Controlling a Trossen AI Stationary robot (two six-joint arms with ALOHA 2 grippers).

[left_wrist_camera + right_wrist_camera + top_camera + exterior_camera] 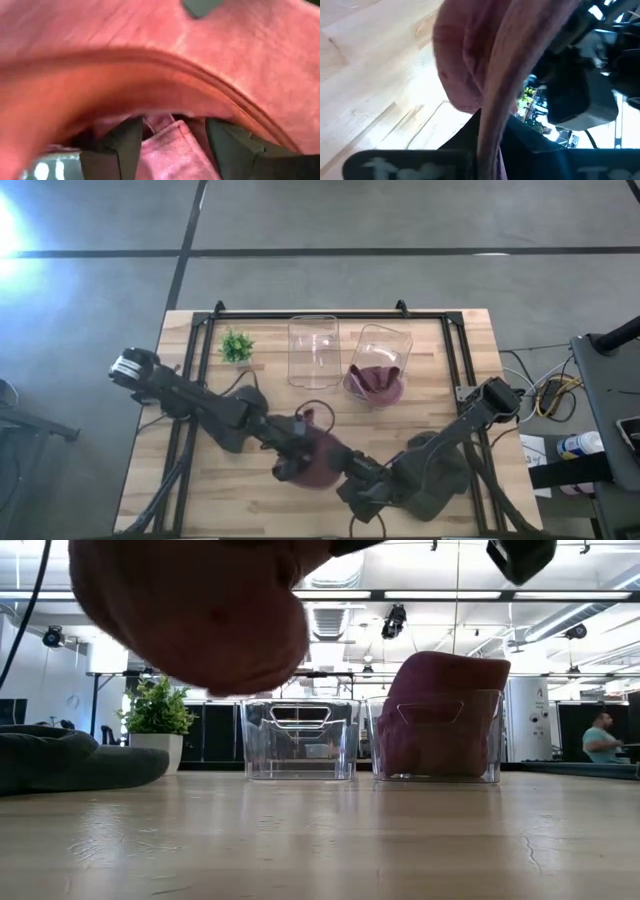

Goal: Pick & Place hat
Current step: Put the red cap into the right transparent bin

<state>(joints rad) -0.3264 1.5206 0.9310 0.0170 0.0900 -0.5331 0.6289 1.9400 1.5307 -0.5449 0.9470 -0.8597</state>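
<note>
Hat (318, 460) lifted off desk (200, 490), brim pinched in right fingers (487, 150), left fingers (125, 145) part open inside it; binning still left.

The hat (318, 460) hangs over the table (200, 490), before two bins (314, 350).

Light: bright ceiling strips (450, 595) overhead
Glare: floor (15, 230), top-left corner
Blur: hat (150, 60) close, smeared
</note>
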